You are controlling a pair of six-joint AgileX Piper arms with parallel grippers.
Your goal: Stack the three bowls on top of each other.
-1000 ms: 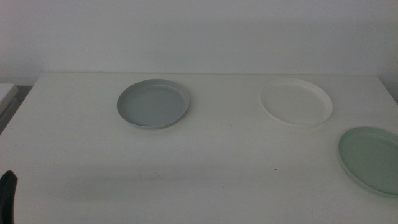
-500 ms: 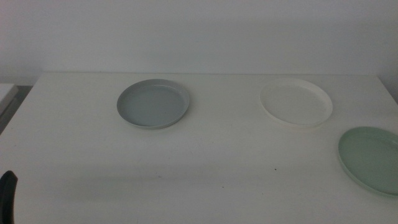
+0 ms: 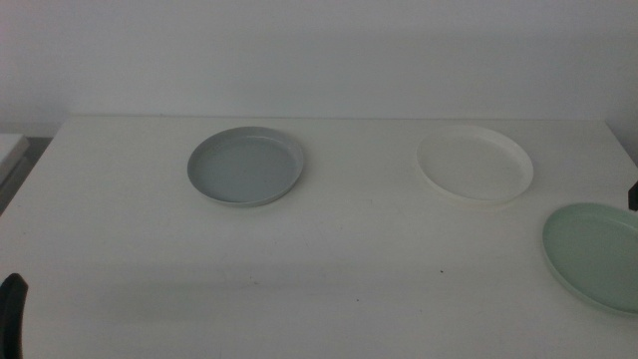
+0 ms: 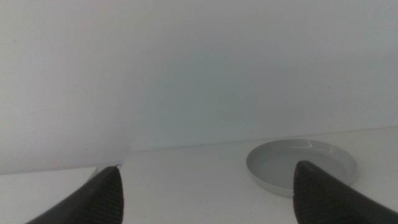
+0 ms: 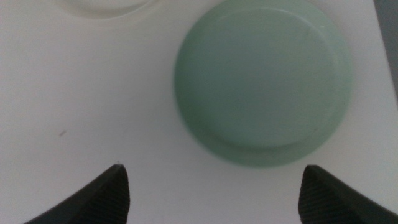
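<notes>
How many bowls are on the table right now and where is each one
3, all lying apart, none stacked. The grey bowl sits left of centre toward the back, the white bowl right of centre toward the back, and the pale green bowl nearer, at the right edge.

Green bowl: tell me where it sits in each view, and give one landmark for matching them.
Middle view: green bowl at the right edge, partly cut off, near side of the table.
Left wrist view: not in it; only the grey bowl shows.
Right wrist view: fills the centre, beyond the open right gripper.
Shared landmark: the white bowl, just beyond the green one, its rim showing.
</notes>
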